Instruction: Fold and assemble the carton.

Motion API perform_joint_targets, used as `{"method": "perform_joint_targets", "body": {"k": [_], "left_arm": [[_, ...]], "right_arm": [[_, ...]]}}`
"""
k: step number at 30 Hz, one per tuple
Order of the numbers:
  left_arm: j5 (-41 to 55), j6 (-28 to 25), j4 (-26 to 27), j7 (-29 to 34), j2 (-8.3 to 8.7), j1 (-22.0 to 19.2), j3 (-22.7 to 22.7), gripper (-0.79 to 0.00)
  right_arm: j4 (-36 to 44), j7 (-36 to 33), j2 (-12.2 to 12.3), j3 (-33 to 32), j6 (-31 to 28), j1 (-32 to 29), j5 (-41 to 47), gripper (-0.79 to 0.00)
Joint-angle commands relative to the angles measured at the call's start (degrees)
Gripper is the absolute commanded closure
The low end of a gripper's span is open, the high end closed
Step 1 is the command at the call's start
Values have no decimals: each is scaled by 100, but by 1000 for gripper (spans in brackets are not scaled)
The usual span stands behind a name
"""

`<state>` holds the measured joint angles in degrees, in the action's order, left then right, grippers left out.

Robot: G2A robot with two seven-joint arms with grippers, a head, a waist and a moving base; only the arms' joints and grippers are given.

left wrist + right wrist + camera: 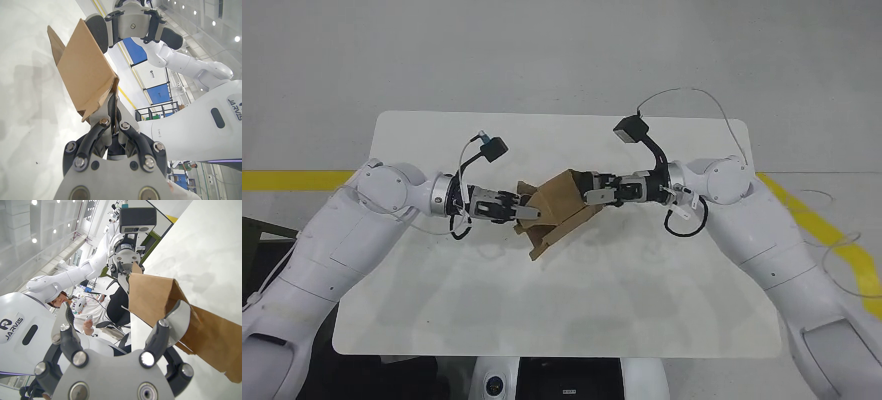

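Note:
A brown, partly folded carton (pixel 558 205) is held up over the middle of the white table (pixel 442 300). My left gripper (pixel 113 106) is shut on a torn lower edge of the carton (pixel 85 75), which rises tilted from it. It also appears far off as the left gripper (pixel 127 276) at the carton's far end. My right gripper (pixel 122 313) is open, and one of its fingers (pixel 179 313) lies against a carton panel (pixel 149 294) while the other stands free. From the left wrist, the right gripper (pixel 134 36) has only one finger beside the carton's top corner.
The white table (pixel 198 247) has bare surface all round the carton, with its edges well away from both grippers. A yellow line (pixel 292 180) runs on the floor beyond the table's sides. A thin cable (pixel 692 95) loops above the right arm.

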<state>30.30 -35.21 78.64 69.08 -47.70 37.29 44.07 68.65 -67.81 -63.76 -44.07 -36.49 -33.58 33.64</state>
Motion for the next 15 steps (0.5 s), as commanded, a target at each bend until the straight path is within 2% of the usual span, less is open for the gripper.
{"method": "perform_joint_targets", "body": {"k": [1,8,15], "left_arm": [[1,2,9,1,-1,-6,-13,0],[36,10,8,9,3,-15,-49,0],[47,23,25,23,12,-20,-85,0]], "right_arm": [[-37,32,3,77,-33,21,22,-730],[-122,105,21,398,-106,162,89,-631],[-283,178,107,685,-179,378,-44,-640]]}}
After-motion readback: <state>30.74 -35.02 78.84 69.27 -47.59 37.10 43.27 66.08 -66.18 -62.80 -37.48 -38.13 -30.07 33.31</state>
